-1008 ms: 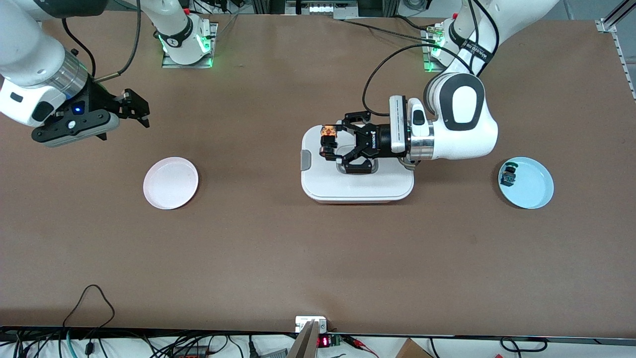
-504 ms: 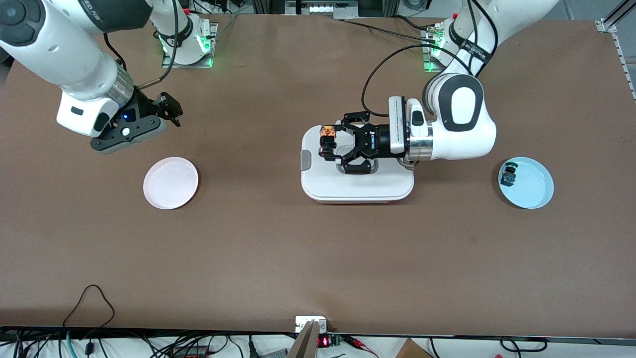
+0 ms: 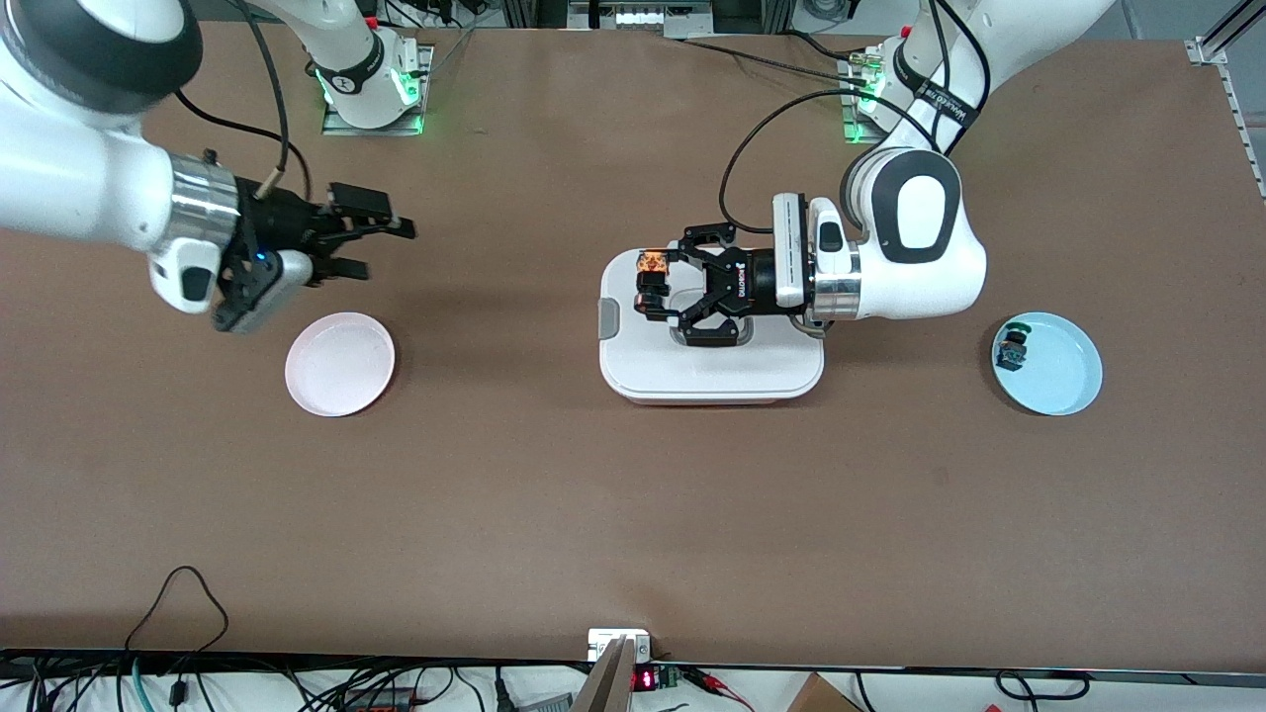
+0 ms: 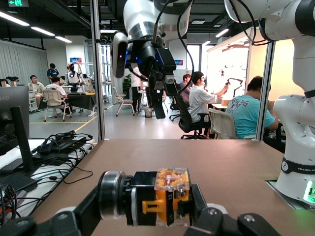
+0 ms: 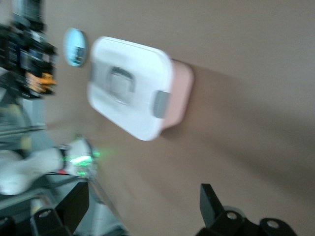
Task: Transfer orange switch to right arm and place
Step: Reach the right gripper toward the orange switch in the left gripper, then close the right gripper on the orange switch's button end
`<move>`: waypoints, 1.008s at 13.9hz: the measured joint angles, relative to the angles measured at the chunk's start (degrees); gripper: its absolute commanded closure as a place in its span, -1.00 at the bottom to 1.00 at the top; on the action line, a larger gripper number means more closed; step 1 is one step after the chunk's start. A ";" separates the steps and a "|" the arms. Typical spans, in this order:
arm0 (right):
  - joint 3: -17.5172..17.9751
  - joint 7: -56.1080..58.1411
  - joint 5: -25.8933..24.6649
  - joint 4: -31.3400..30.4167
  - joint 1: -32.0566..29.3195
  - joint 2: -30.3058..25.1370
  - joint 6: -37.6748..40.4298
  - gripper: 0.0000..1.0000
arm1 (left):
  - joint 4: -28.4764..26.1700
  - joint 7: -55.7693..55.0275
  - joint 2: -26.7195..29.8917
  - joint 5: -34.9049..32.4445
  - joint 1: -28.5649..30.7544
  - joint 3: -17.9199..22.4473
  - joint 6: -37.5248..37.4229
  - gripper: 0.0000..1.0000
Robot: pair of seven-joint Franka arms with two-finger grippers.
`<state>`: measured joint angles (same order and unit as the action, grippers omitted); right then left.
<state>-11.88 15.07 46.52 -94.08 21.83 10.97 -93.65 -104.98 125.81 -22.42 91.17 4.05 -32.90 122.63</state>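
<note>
Your left pincer (image 3: 655, 287) is clamped on the switch (image 3: 653, 263) over the box (image 3: 712, 371), so if your spread-apart right pincer (image 3: 381, 247) bumps it, it could drop.

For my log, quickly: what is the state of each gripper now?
Left gripper: closed on the orange switch, over the white lidded box.
Right gripper: open, empty, above the table near the pink plate.

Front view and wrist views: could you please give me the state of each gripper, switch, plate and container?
Left gripper: shut on the orange switch, over the lidded white container.
Right gripper: open, over bare table by the pink plate.
Lidded white container: closed.
Pink plate: empty.
Blue plate: holds the green-blue switch.
</note>
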 measured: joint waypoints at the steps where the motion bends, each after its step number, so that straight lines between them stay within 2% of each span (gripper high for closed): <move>1: 0.19 0.26 6.60 -0.11 0.24 2.01 -0.29 -1.00 | 0.00 0.00 -0.01 0.00 0.00 0.00 0.00 0.57; 5: 1.15 6.48 31.34 -0.30 3.95 10.37 -4.06 -1.00 | 0.00 0.00 -0.02 0.02 -0.02 0.00 0.01 0.56; 8: 1.45 11.39 45.37 -0.23 10.32 14.77 -12.11 -1.00 | 0.00 0.00 -0.02 0.04 -0.03 0.00 0.01 0.56; 11: 1.49 12.03 52.50 0.03 15.88 15.24 -19.47 -1.00 | 0.00 0.00 -0.04 0.05 -0.01 0.03 0.04 0.56; 13: 1.49 12.03 53.52 0.21 16.84 15.24 -20.61 -0.99 | -0.02 0.79 -0.11 0.05 0.07 0.10 0.07 0.56; 14: 1.44 12.03 53.55 0.21 16.84 15.25 -20.69 -0.92 | -0.02 1.14 -0.21 0.05 0.07 0.11 0.08 0.56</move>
<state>-10.43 27.09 100.08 -93.87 38.67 26.22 -114.34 -105.00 126.95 -22.62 91.21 4.12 -32.80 122.71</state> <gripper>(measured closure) 0.004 0.264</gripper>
